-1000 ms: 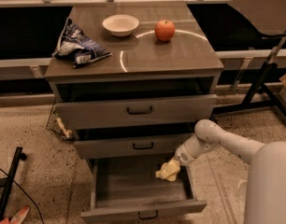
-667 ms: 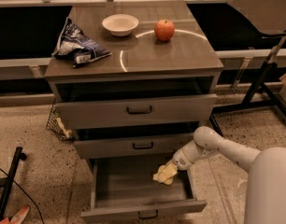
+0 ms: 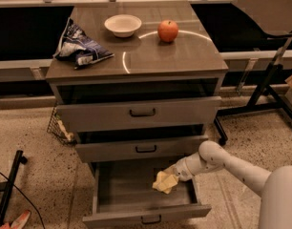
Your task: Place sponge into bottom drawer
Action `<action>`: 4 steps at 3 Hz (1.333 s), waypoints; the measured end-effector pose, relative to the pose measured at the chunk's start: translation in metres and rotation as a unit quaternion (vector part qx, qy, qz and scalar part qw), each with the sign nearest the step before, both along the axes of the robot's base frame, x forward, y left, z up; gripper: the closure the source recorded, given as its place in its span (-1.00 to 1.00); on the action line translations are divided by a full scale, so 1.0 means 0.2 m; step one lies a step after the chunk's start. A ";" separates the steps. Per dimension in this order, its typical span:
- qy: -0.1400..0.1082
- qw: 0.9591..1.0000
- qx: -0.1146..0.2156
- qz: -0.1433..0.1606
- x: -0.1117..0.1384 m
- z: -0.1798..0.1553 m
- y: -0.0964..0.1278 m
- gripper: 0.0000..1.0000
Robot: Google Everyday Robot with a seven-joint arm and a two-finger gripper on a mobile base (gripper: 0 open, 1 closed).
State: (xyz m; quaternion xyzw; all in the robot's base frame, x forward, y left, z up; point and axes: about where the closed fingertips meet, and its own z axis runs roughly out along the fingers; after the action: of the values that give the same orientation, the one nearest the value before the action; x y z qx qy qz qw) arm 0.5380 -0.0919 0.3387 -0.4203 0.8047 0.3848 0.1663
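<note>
Over the bottom drawer [image 3: 127, 191] floor, near its right wall, the tool [image 3: 173, 175] tight on the sponge [image 3: 163, 182].

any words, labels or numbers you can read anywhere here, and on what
Blue and white crinkled snack bag on the grey cabinet top: there is print, but it is too blurred to read.
No readable text elsewhere, including the pale yellow sponge beside the gripper, which hangs over the open grey bottom drawer.

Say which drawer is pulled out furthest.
The bottom drawer: lowest of three, interior exposed; the gripper and sponge are over it.
</note>
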 end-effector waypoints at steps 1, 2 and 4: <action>0.005 1.000 -0.013 0.007 0.00 -0.02 0.01 1.00; -0.037 0.999 0.000 0.002 0.02 -0.04 0.04 1.00; -0.159 0.986 0.042 0.014 0.08 -0.06 0.11 1.00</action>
State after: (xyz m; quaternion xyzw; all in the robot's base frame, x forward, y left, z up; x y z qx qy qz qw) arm 0.5549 -0.0709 0.3264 -0.4800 0.7452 0.3488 0.3044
